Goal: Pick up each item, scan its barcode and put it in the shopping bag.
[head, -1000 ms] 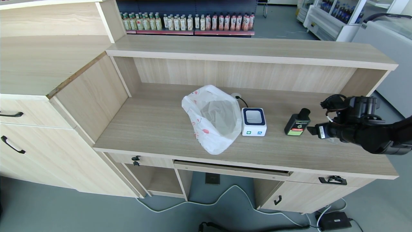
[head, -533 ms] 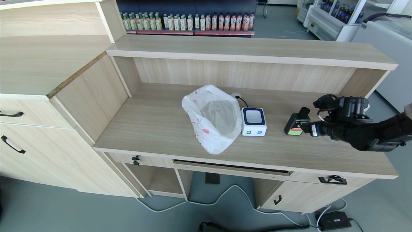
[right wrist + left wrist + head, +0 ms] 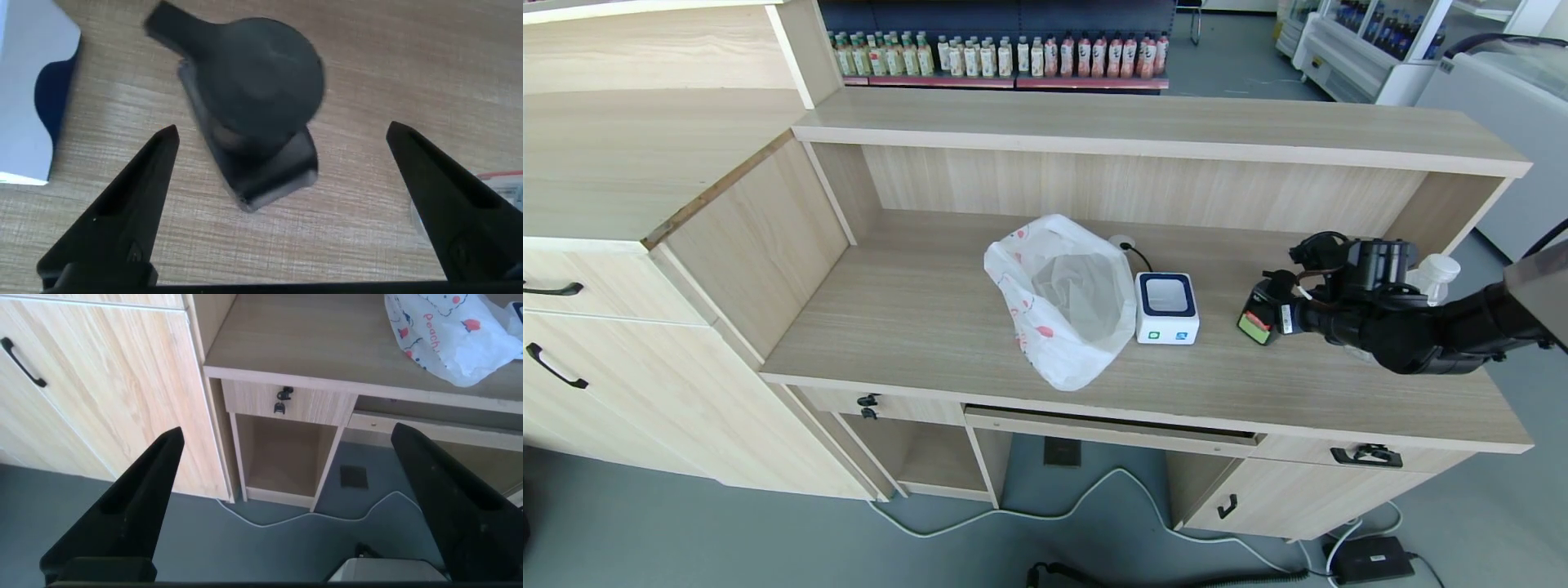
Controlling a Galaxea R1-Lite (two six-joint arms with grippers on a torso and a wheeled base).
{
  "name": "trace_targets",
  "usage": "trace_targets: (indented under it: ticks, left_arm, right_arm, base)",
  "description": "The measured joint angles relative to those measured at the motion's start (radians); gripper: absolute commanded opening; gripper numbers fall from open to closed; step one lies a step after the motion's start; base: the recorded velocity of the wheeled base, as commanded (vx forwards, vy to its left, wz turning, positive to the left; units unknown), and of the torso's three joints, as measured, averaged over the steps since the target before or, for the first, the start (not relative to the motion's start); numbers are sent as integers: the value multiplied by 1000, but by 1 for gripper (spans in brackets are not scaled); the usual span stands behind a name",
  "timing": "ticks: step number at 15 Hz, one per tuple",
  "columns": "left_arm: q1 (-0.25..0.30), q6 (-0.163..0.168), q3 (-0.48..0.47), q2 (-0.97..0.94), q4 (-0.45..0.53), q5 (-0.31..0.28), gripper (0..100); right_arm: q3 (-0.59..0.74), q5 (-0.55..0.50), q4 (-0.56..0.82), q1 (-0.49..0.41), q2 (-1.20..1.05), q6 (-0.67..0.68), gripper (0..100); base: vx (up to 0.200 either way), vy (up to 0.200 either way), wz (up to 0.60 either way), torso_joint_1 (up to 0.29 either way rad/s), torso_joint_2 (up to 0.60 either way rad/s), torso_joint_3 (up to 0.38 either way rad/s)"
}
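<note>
On the right part of the wooden counter (image 3: 915, 327), a black bottle (image 3: 1255, 320) with a green and red label sits just right of the white scanner (image 3: 1166, 309); its dark cap end faces the right gripper (image 3: 282, 132); that gripper is spread wide, 2 fingers (image 3: 122, 220) flanking the cap with a gap on each side, gripping nothing; contact with the bottle cannot be told from the head view. The white shopping bag (image 3: 1062, 302) with red print lies mouth open just left of the scanner, touching it or nearly so. A white-capped container (image 3: 1435, 272) stands behind the right arm, partly hidden by it. The left gripper (image 3: 288, 431) hangs low off the counter's near left corner, above the grey floor (image 3: 204, 547), jaws apart and holding nothing.
</note>
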Motion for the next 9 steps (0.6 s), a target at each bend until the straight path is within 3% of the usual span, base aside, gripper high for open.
trace_targets:
  ticks: [4, 9]
  left_arm:
    - [0, 0, 0, 0, -1, 0, 100]
    - [0, 0, 0, 0, -1, 0, 100]
  right_arm:
    - [-8, 27, -13, 25, 20, 80, 100]
    - [-59, 67, -21, 30, 54, 88, 100]
  base:
    - [0, 0, 0, 0, 0, 0]
    - [0, 0, 0, 0, 0, 0]
